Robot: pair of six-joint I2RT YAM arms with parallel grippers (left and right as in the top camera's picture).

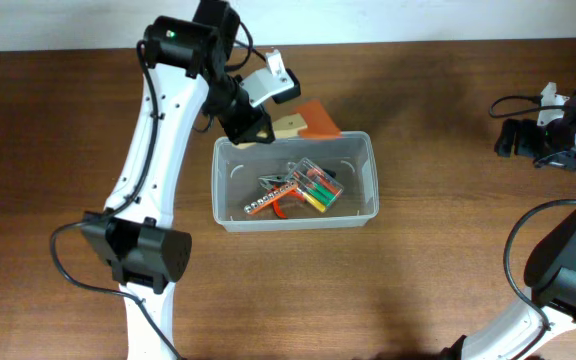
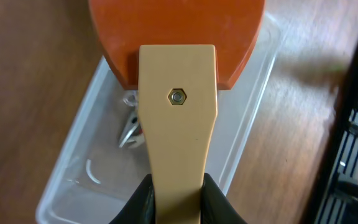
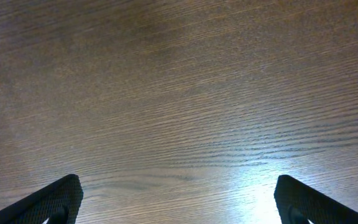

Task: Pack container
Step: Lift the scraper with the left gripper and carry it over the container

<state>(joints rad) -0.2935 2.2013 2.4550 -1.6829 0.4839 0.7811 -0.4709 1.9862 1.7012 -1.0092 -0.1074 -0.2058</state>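
Note:
The clear plastic container (image 1: pixel 360 150) stands mid-table; it also shows in the left wrist view (image 2: pixel 73 162). Inside lie a small clear case with yellow, green and red pieces (image 1: pixel 317 186), pliers (image 1: pixel 274 183) and an orange-handled tool (image 1: pixel 268 205). My left gripper (image 1: pixel 258 128) is shut on the tan handle of a scraper with an orange blade (image 1: pixel 313 120), held above the container's back rim. In the left wrist view the handle (image 2: pixel 178 124) runs between the fingers (image 2: pixel 178 199) with the blade (image 2: pixel 179 37) beyond. My right gripper (image 3: pixel 178 205) is open and empty over bare table at the far right (image 1: pixel 528 140).
The brown wooden table (image 1: pixel 448 260) surrounds the container. Black cables (image 1: pixel 508 103) trail by the right arm. The left arm's base (image 1: pixel 138 250) stands at the front left, the right arm's base (image 1: pixel 568 260) at the front right.

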